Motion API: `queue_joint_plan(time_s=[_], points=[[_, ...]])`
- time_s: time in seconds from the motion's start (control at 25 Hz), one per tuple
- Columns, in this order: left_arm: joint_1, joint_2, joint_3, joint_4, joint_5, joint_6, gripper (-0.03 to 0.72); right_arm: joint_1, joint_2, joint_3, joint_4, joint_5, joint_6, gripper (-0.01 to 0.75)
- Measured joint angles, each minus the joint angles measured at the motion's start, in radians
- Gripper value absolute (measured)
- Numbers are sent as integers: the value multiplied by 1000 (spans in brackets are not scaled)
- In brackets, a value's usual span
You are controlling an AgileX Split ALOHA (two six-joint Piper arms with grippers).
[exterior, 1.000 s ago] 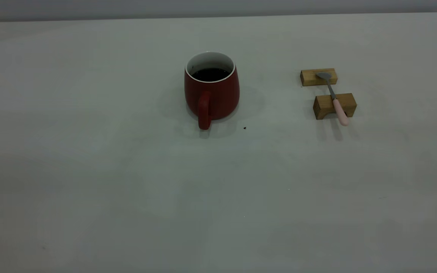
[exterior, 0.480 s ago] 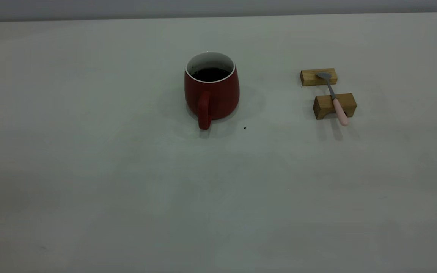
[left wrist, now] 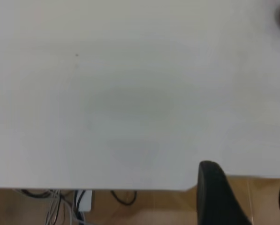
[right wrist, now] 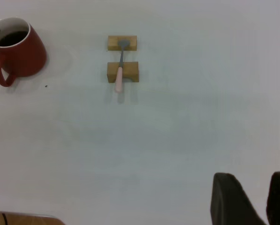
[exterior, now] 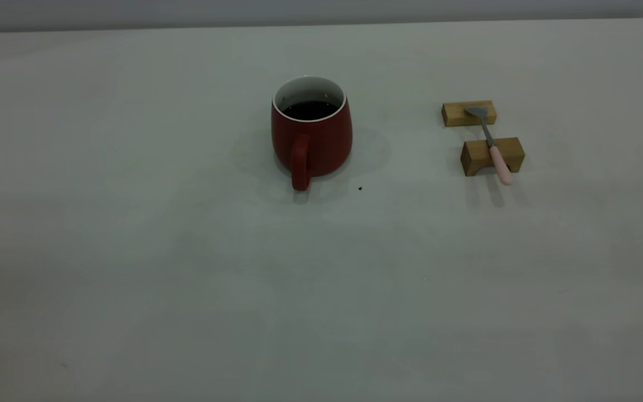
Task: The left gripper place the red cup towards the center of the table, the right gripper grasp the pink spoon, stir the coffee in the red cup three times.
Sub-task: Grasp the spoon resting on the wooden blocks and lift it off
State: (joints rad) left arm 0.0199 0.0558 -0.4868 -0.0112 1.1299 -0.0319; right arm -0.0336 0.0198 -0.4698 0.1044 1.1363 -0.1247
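The red cup [exterior: 311, 134] stands upright near the middle of the table [exterior: 187, 251], its handle turned toward the near edge, with dark coffee [exterior: 310, 109] inside. The right wrist view also shows the red cup [right wrist: 18, 50]. The pink spoon [exterior: 493, 146] lies across two wooden blocks, bowl on the far one, pink handle jutting past the near one; the right wrist view has the pink spoon [right wrist: 120, 70] too. Neither arm appears in the exterior view. My left gripper [left wrist: 248, 169] hangs open over the table's edge. My right gripper [right wrist: 253, 180] is open and empty, far from the spoon.
Two tan wooden blocks [exterior: 469, 113] [exterior: 492, 156] carry the spoon right of the cup. A tiny dark speck [exterior: 360, 188] lies near the cup. In the left wrist view, cables [left wrist: 64, 204] and wooden floor show beyond the table's edge.
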Motion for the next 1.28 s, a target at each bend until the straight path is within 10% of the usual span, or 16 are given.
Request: queue_joint_plan(time_s=[0.64,1.0,1.28], points=[[0,-74,0,0,1,0,407,0,4,-3,87,-44,25,249],[0,-74,0,0,1,0,407,0,373,-29,351,-360,-223,569],[0,-74,0,0,1,0,407,0,803,-162,471,-400,-329,579]])
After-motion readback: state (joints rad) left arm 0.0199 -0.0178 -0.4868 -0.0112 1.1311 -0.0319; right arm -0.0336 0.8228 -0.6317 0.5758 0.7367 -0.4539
